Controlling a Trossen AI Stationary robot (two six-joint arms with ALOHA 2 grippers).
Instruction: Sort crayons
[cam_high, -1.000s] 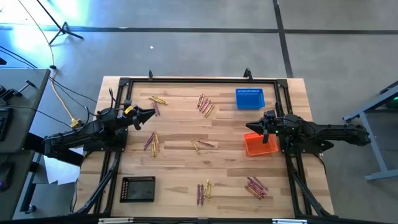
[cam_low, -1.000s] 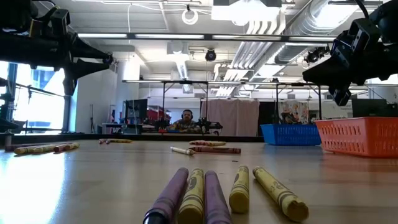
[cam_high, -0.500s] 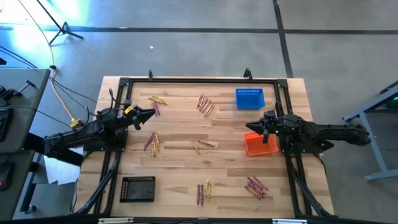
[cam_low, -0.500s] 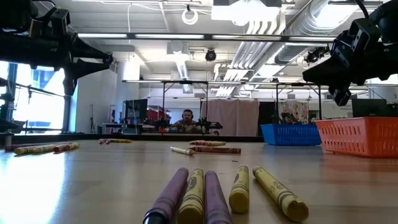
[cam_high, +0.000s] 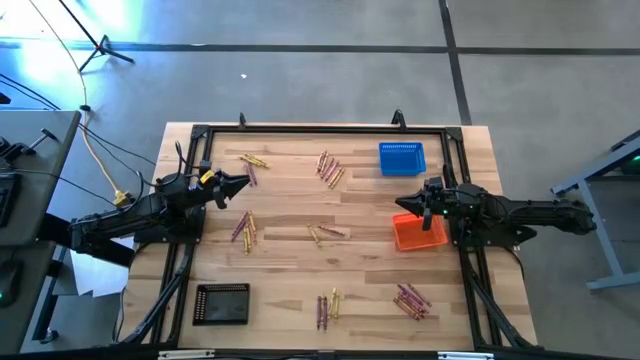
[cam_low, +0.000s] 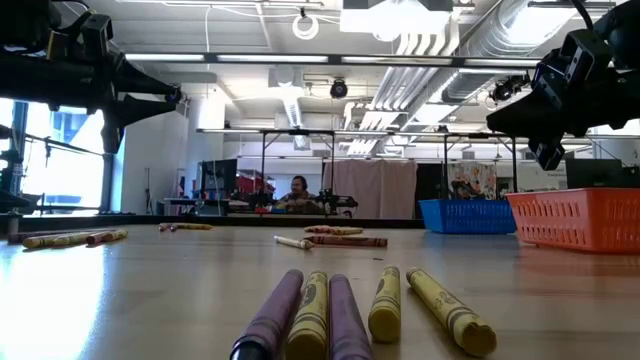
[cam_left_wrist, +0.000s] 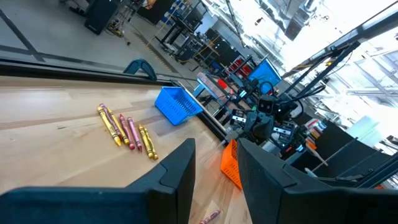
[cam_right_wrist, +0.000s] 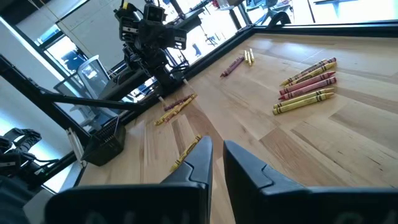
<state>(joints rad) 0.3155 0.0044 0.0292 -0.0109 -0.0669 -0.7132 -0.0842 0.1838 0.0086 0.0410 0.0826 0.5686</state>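
Note:
Crayons lie flat on the wooden table in several small groups: far left (cam_high: 251, 160), far middle (cam_high: 330, 168), left of middle (cam_high: 244, 228), middle (cam_high: 325, 233), near middle (cam_high: 327, 305) and near right (cam_high: 411, 299). The near group also shows in the low view (cam_low: 350, 305). My left gripper (cam_high: 240, 183) hovers above the table's left part, open and empty (cam_left_wrist: 216, 146). My right gripper (cam_high: 408, 207) hovers over the far-left corner of the orange basket (cam_high: 418, 232), with a narrow gap between its fingers and nothing in it (cam_right_wrist: 216, 144).
A blue basket (cam_high: 401, 158) stands at the far right and a black basket (cam_high: 221, 304) at the near left. A dark metal frame (cam_high: 320, 129) runs around the table. Bare wood lies between the crayon groups. A person (cam_low: 298, 190) sits far behind the table.

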